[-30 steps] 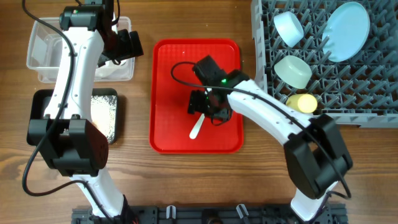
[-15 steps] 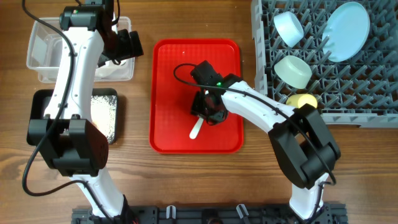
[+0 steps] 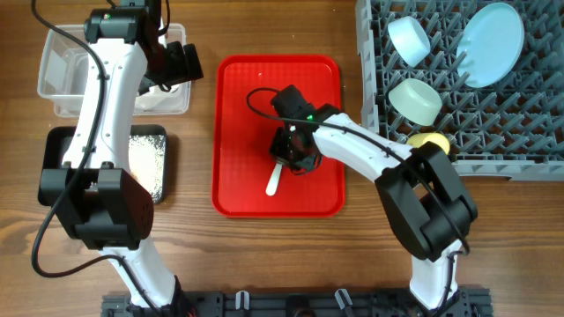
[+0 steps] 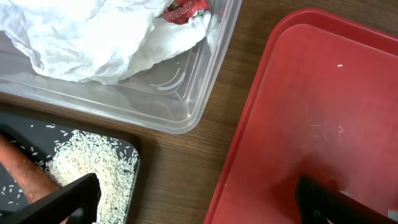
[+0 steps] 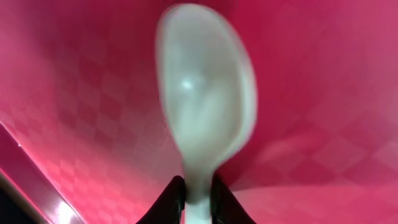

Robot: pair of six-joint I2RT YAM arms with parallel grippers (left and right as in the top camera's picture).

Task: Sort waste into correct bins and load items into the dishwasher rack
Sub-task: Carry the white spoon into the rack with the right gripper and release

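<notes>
A white plastic spoon [image 3: 275, 180] lies on the flat red tray [image 3: 238, 132]. My right gripper [image 3: 292, 157] is shut on its handle. In the right wrist view the spoon's bowl [image 5: 208, 99] fills the frame, with the gripper [image 5: 198, 186] pinching the neck below it. My left gripper [image 3: 174, 65] hangs open over the gap between the clear tub [image 4: 186, 118] and the red tray, holding nothing. The tub holds a crumpled napkin [image 4: 93, 37] and a red wrapper [image 4: 186, 9]. The black tray [image 4: 134, 155] holds rice [image 4: 93, 168] and a carrot piece [image 4: 22, 177].
The grey dishwasher rack [image 3: 493, 132] at the right holds a light-blue plate [image 3: 491, 42], a light-blue bowl [image 3: 409, 39], a pale-green bowl [image 3: 416, 99] and a yellow cup [image 3: 428, 143]. Clear tub [image 3: 62, 62] and black tray [image 3: 62, 145] stand at the left.
My right gripper has come down over the spoon's handle and closed on it. The spoon has shifted slightly on the tray. The left arm has not moved.
</notes>
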